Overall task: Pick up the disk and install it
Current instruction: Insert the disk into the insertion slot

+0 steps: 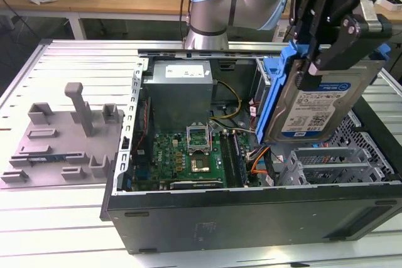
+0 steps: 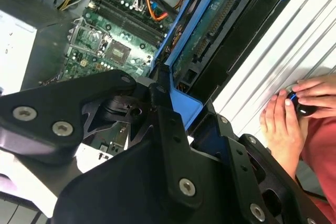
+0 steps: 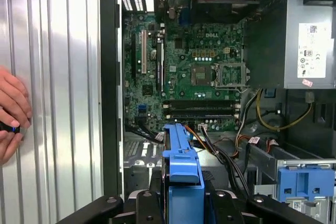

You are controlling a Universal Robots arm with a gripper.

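The disk [image 1: 314, 114], silver with white-and-blue label and blue frame, hangs pinched in the gripper [image 1: 316, 70].

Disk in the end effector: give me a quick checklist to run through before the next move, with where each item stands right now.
1. Grip: end effector shut on the disk at its blue frame. Ok.
2. Disk lifted: it hangs on edge over the open computer case, label toward the exterior view. Ok.
3. Case access: side open, motherboard exposed. Ok.
4. Drive cage free: partly hidden behind the disk. Cannot tell.
5. Cables: orange and black ones lie beside the cage; in the path or not, cannot tell.
6. Person's hand: on the slatted table, outside the case. Ok.
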